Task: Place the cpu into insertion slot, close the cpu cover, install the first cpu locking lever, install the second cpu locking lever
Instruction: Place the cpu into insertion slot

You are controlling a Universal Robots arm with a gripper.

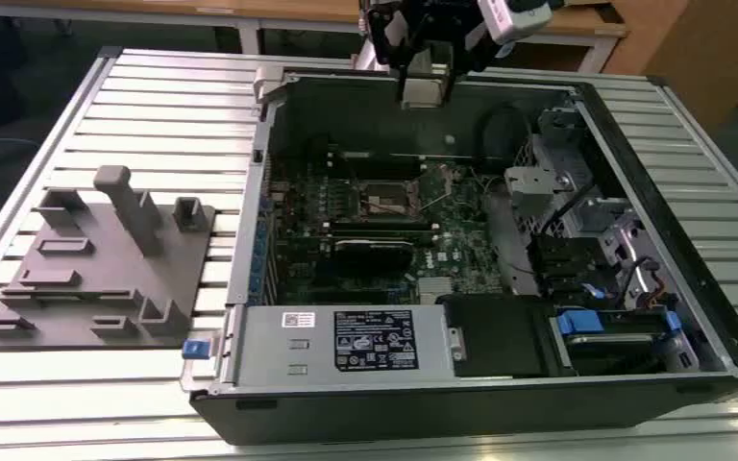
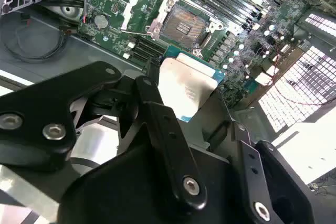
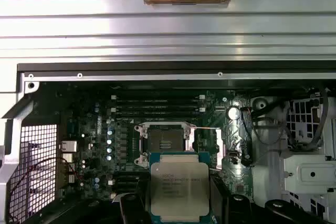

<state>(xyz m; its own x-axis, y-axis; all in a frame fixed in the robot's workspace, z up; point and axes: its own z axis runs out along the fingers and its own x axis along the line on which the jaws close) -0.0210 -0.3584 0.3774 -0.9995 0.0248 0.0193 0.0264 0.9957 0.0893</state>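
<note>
Hovering above the far wall of the open computer case [image 1: 261,230], the hand [image 1: 425,84] is pinching the cpu [image 3: 179,187] by two opposite edges. Its black fingers [image 2: 157,119] press in from either side, and the chip's dull metal top faces the first wrist camera.

From where I stand the cpu is in the air, well apart from the board, with the insertion slot [image 3: 164,142] lying beyond and below it. The slot looks bare: I can see its dark contact field and nothing seated in it. The cpu cover [image 2: 137,9] seems swung up off the socket to one side, and a thin wire lever [image 2: 181,3] runs loose along the socket's edge, not hooked down as far as I can judge.

So I'd say the work is at its first step. The chip is picked up and carried over the case, but it is not yet placed. The cover is not closed and neither lever is fastened.

The exterior view tells me how high the hand hangs over the case. It also takes in the slatted table [image 1: 151,106] and the grey fixture block [image 1: 100,279] lying beside the case. Both wrist views give what that one cannot: the grip on the chip's edges and the state of the socket. The second wrist view looks across the fingers at an angle and best shows the raised cover.
</note>
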